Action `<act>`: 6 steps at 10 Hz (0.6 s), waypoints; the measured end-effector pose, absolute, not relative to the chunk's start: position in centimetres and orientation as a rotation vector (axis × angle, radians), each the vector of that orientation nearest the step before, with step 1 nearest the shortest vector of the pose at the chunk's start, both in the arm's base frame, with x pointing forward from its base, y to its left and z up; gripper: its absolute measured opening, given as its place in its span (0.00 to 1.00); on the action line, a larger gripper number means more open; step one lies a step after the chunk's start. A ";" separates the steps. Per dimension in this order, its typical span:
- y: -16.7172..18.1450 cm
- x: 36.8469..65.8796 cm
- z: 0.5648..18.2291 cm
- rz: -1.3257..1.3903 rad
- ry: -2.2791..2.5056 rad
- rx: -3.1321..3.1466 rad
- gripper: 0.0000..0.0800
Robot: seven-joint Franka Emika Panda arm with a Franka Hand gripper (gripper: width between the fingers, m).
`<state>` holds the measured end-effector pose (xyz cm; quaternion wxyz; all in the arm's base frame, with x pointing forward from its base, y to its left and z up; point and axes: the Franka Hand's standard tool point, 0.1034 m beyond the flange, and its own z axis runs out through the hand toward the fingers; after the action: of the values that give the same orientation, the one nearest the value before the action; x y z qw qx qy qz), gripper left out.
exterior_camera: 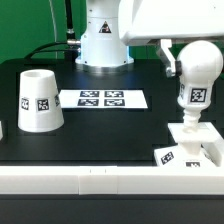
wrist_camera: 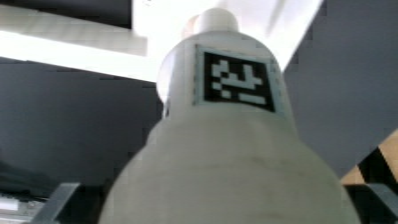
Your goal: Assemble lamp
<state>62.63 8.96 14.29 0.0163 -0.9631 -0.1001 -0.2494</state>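
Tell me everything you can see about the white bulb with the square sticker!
The bulb looks like smooth white plastic. It has a round head on top and a narrower neck below, and the neck carries a black-and-white square tag. It stands upright at the exterior view's right, with its lower end on the flat square base. The gripper holds it by the head.

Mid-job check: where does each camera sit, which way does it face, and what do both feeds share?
Exterior view: off the arm, by the table's near edge, facing across to the robot's mount; the arm hangs above the bulb over the lamp base, with the shade and marker board alongside.
Wrist view: on the wrist, looking along the bulb at close range; the jaws barely show at the edges.
Shared: the bulb and its tag.
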 end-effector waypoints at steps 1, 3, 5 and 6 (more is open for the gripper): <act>8.8 62.9 14.0 -0.777 -0.332 -2.998 0.72; 8.3 63.3 13.8 -0.778 -0.346 -3.002 0.72; 8.5 63.2 13.7 -0.770 -0.349 -3.002 0.72; 8.5 63.1 13.4 -0.766 -0.349 -3.003 0.72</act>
<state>63.15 8.52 13.45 0.0116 -0.9628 -0.1120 -0.2455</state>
